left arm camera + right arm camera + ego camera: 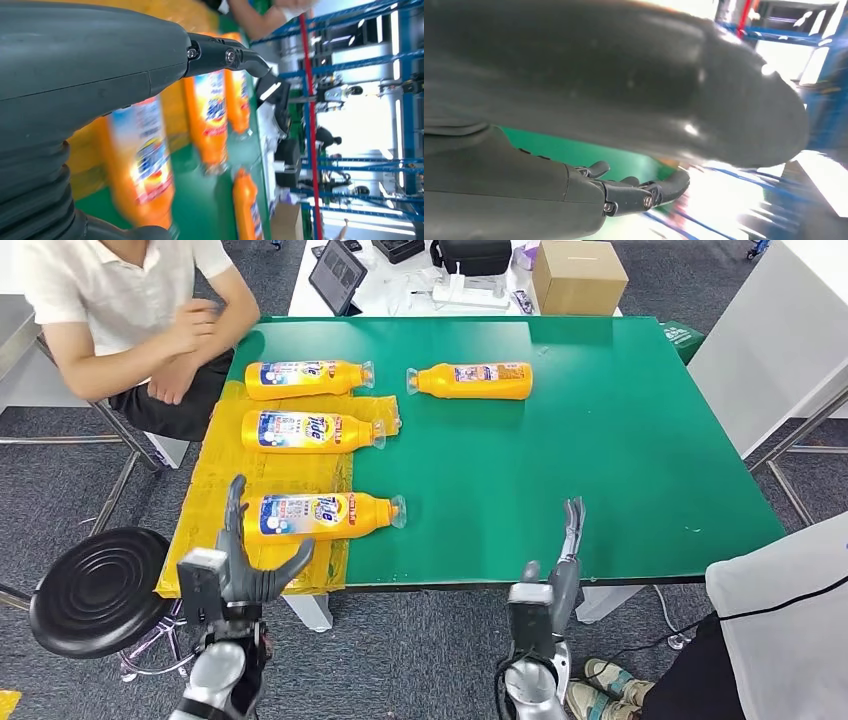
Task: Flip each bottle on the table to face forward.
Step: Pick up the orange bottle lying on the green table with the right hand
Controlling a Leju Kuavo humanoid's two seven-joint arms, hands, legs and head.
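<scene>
stool: black round stool [97,588], floor, outboard of left-hand fingers
box: cardboard box [578,276], far beyond fingertips
tablet: tablet [336,277], propped near box
person: seated, white shirt [105,280], far-left

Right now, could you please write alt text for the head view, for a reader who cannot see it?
Four orange bottles lie on their sides on a green table; the nearest bottle lies just beyond the robot's open left hand. The right hand hovers at the table's near edge, and a seated person waits at the far left.
</scene>
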